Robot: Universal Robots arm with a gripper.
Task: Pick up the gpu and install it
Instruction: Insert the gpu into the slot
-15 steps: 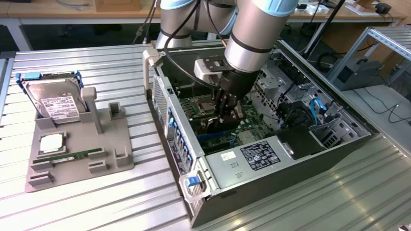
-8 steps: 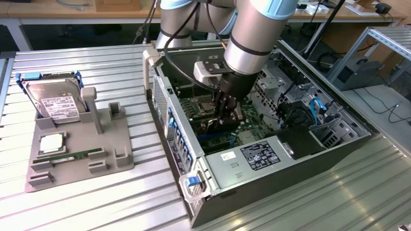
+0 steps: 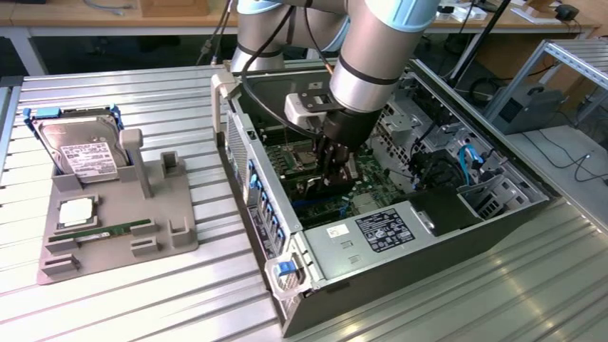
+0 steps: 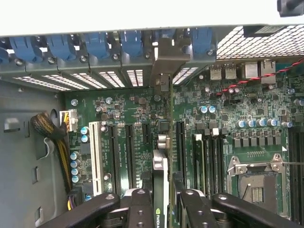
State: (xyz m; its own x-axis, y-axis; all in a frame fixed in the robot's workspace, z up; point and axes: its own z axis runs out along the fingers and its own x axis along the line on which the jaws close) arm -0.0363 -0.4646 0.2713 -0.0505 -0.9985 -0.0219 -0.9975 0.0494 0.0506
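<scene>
The gpu (image 4: pixel 160 164) appears edge-on in the wrist view, a thin black card standing upright over the green motherboard (image 4: pixel 223 118). Its silver metal bracket (image 4: pixel 167 59) lies against the slot openings in the case's rear wall. My gripper (image 4: pixel 164 199) is shut on the card, one black finger (image 4: pixel 140 206) on each side of it. In the exterior view my gripper (image 3: pixel 328 178) reaches down inside the open computer case (image 3: pixel 380 235), and the card is mostly hidden between the fingers. Whether the card is pressed fully into its slot cannot be told.
Blue slot latches (image 4: pixel 95 45) line the rear wall. Long black expansion slots (image 4: pixel 129 152) and the CPU socket (image 4: pixel 256 183) flank the card. At the exterior view's left, a grey holder (image 3: pixel 142 214) carries a hard drive (image 3: pixel 85 153) and a green memory stick (image 3: pixel 105 231).
</scene>
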